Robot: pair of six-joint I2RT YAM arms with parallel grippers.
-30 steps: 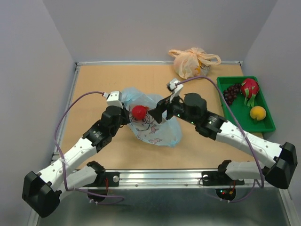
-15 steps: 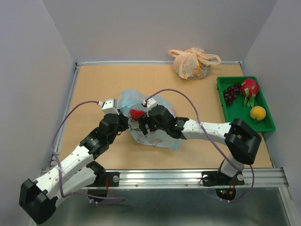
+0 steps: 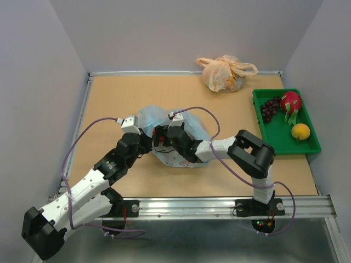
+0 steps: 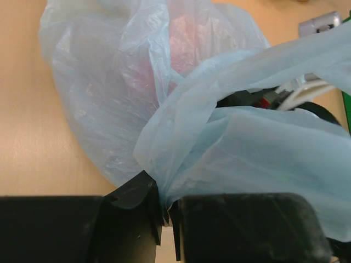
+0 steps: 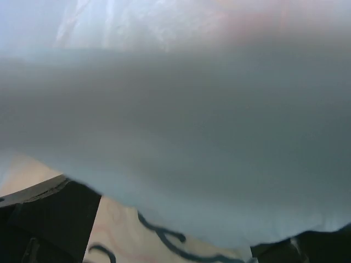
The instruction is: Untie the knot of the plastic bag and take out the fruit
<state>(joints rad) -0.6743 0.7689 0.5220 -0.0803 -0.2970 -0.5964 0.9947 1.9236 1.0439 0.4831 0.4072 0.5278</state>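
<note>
Pinching the plastic bag (image 4: 109, 109), the left tool (image 4: 166, 209) is clenched; the right tool (image 5: 175, 235) gapes wide against it.

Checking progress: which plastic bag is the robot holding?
The light blue bag, pinched in the left fingers; the orange bag lies alone at the back.

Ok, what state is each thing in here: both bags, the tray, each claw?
light blue bag: lying crumpled, film pinched.
left claw: shut on that film.
right claw: open, against the blue film.
peach-orange bag: tied shut.
green tray: holding grapes, dragon fruit, orange fruit.
</note>
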